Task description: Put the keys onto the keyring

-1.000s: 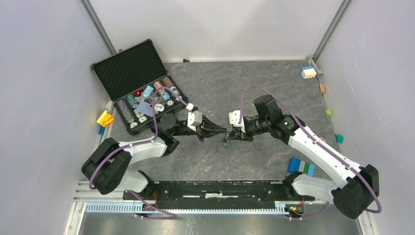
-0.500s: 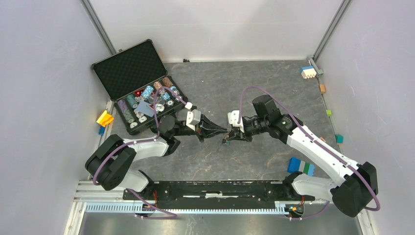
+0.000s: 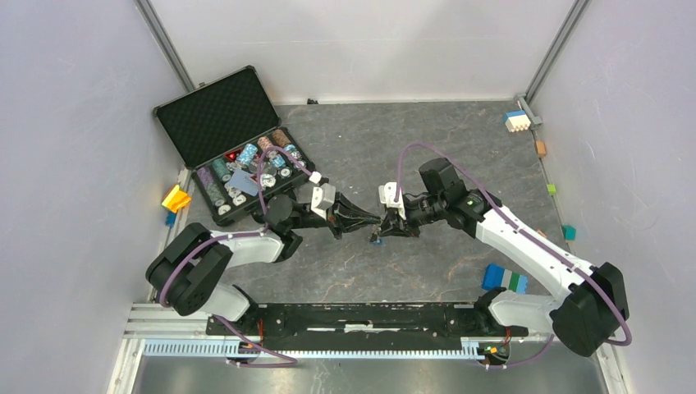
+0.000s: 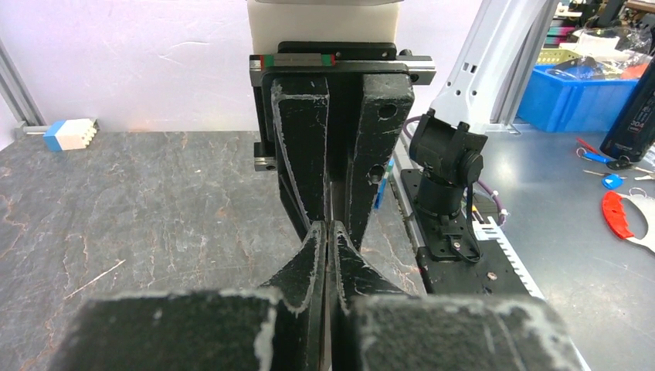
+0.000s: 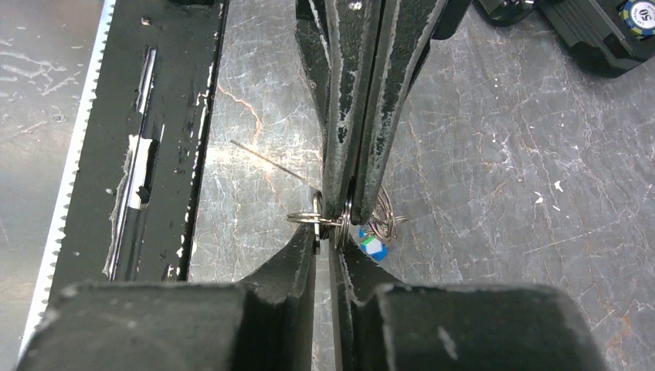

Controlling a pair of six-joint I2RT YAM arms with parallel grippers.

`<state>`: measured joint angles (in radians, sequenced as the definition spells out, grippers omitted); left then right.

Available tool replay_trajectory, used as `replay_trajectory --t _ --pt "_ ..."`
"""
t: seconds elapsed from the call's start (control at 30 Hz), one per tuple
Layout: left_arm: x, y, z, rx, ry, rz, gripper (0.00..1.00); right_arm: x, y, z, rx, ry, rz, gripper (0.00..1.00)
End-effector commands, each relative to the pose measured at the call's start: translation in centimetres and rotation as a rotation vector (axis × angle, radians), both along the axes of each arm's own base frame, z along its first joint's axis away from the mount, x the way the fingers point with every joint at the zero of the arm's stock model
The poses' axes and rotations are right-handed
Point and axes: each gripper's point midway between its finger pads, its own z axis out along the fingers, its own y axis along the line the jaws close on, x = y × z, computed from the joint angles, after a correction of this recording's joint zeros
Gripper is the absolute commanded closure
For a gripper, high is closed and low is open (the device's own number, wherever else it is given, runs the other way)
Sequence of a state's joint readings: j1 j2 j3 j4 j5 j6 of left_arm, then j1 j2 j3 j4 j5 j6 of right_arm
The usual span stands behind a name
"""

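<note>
Well, both arms met nose to nose at the middle of the table (image 3: pixel 427 131). The left gripper (image 3: pixel 371 220) was clamped fully together; I couldn't tell if wire was caught in its tips. The right gripper (image 3: pixel 382 231) showed only a thin slit between its fingers, and I couldn't tell whether it had hold of anything.

In the right wrist view the keyring (image 5: pixel 309 218) sat exactly where the two sets of tips met, thin wire loops poking out at 9 and 3 o'clock of them. A key's blue-and-green tag (image 5: pixel 373 246) hung just under the loops, well above the slate.

For room, the table lay open from 12 to 2 o'clock out to the far wall. The open case (image 3: pixel 215 115) crowded the 10 o'clock corner, near the left arm. Blocks (image 3: pixel 504 279) sat at 4 o'clock by the right arm's base. The rail (image 3: pixel 353 316) ran along the 6 o'clock edge.
</note>
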<state>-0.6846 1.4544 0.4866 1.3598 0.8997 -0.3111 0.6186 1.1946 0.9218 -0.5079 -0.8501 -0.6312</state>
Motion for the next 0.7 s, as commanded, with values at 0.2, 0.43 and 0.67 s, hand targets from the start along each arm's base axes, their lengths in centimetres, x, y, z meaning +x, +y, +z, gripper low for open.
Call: replay_trajectory --t 0.2,0.43,0.67 --pt "-0.2 0.3 1.2 -0.045 -0.072 0.012 0.98 1.7 -1.3 2.9 0.058 -0.118 -0.07 0.58" --pt "-0.2 0.3 1.6 -0.051 -0.073 0.013 0.98 1.1 -2.3 4.2 0.084 -0.172 -0.047 0.59" --pt "-0.1 0.3 1.4 -0.043 -0.074 0.015 0.98 0.8 -1.7 5.6 0.149 -0.163 -0.033 0.63"
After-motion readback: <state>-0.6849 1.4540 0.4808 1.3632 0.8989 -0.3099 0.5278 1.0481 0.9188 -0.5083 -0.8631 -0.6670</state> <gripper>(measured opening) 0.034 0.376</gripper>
